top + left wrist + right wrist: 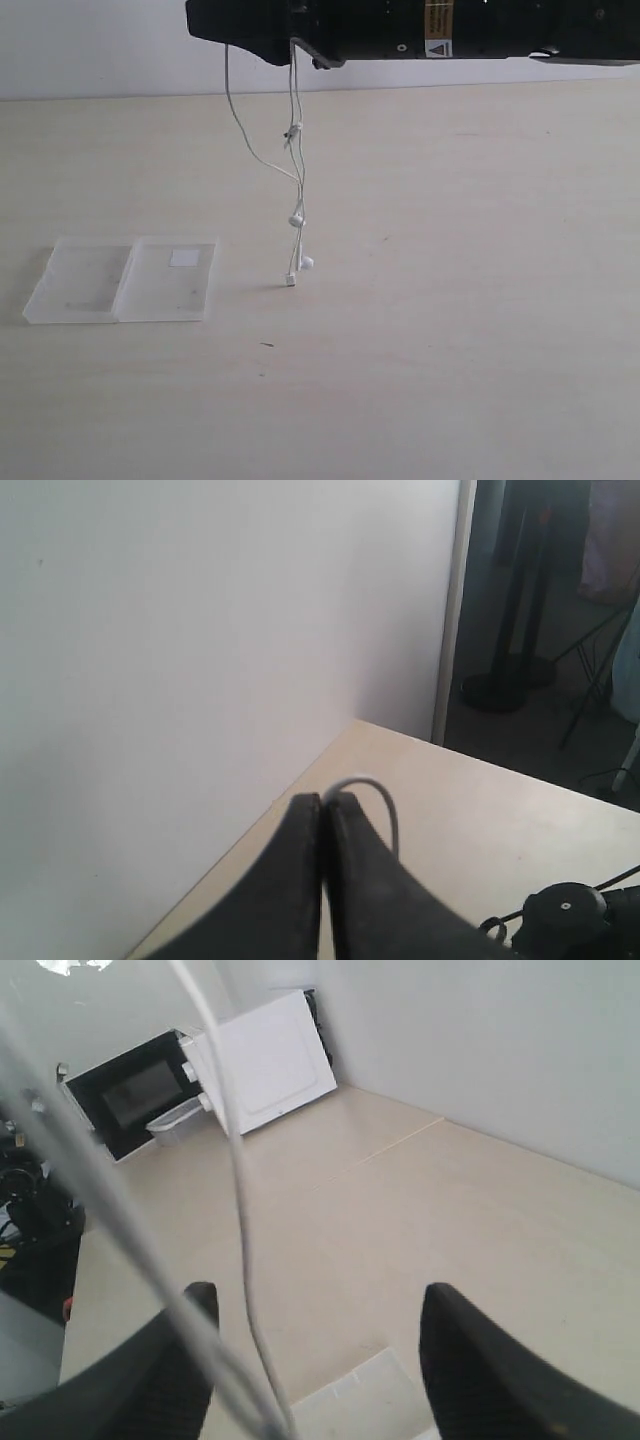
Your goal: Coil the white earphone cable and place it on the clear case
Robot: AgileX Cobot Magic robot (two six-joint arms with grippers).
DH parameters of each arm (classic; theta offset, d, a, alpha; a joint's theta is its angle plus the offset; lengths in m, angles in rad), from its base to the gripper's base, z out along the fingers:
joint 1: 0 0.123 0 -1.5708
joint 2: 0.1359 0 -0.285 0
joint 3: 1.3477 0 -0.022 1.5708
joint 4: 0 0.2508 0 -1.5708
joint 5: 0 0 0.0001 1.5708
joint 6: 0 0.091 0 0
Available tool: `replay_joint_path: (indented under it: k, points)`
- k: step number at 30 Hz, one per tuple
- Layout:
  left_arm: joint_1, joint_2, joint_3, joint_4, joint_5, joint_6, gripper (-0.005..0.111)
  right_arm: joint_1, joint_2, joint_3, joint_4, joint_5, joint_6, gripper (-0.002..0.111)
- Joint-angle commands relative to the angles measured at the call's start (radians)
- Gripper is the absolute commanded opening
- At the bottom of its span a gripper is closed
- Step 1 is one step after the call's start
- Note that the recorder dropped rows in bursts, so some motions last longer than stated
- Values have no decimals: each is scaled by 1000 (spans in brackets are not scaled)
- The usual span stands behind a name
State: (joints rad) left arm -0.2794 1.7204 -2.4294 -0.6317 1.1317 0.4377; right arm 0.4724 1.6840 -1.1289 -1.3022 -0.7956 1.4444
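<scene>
Left tool (pixel 325 802): clenched on a loop of the white earphone cable (pixel 294 131), high above the counter (pixel 480 300).
Right tool (pixel 315 1310): released, fingers wide apart, cable strands passing between them.
Cable: hangs down from the arms, earbuds (pixel 306 263) low, lowest end at the counter.
Clear case (pixel 90 285): open flat on the counter, left of the cable and apart from it, white label (pixel 184 258) on its right half.

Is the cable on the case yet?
No, the cable hangs from the shut left gripper, well apart from the case.
</scene>
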Motion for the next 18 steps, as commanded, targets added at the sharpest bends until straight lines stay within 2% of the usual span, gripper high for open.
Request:
replay_joint_path:
  k: [1,18]
  points:
    - [-2,-2,-4,-10,-61,7,0,4,-15,-7,-83,9,52,56]
    - [-2,-2,-4,-59,-144,7,0,4,-13,-7,-85,41,71,56]
